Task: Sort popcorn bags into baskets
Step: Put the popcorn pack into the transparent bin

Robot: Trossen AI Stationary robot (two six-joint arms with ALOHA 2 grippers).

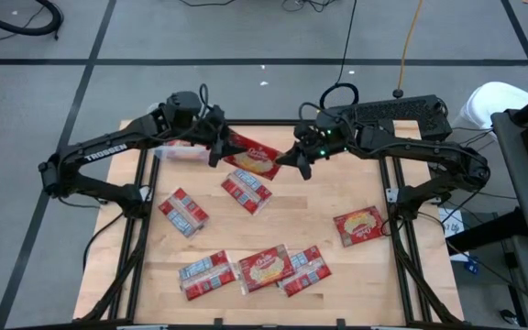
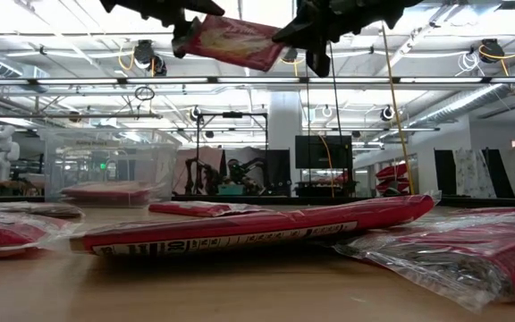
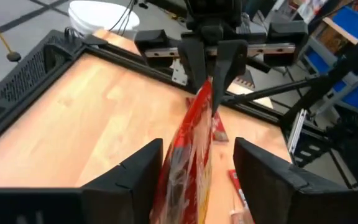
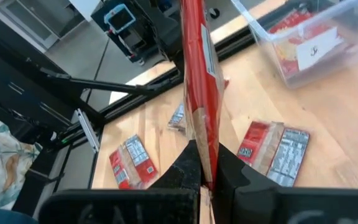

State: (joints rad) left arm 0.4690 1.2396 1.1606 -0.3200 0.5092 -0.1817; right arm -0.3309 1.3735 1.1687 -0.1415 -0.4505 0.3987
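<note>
One red popcorn bag (image 1: pixel 253 158) hangs in the air over the table's far middle, between my two grippers. My right gripper (image 4: pixel 207 165) is shut on its right end. My left gripper (image 3: pixel 199 144) stands open, with one finger on each side of the bag's left end (image 3: pixel 188 168). The basket (image 1: pixel 174 152), a clear tub, stands at the far left under my left arm. It holds red bags (image 4: pixel 303 43). Several more popcorn bags (image 1: pixel 247 190) lie flat on the table. My right gripper pinches the bag's right end (image 4: pixel 205 155) between its two fingers. It comes from the table's right, slanting a little down. The bag is lifted clear of the table and reaches away from the fingers toward my left gripper. My left gripper: I cannot tell whether its fingers touch the bag.
Loose bags lie at the left (image 1: pixel 183 212) and at the right (image 1: pixel 359 225). Three more lie in a row near the front edge (image 1: pixel 264 268). A black frame (image 1: pixel 401 197) runs along the table's sides. Bare wood shows in the middle right (image 1: pixel 337 188).
</note>
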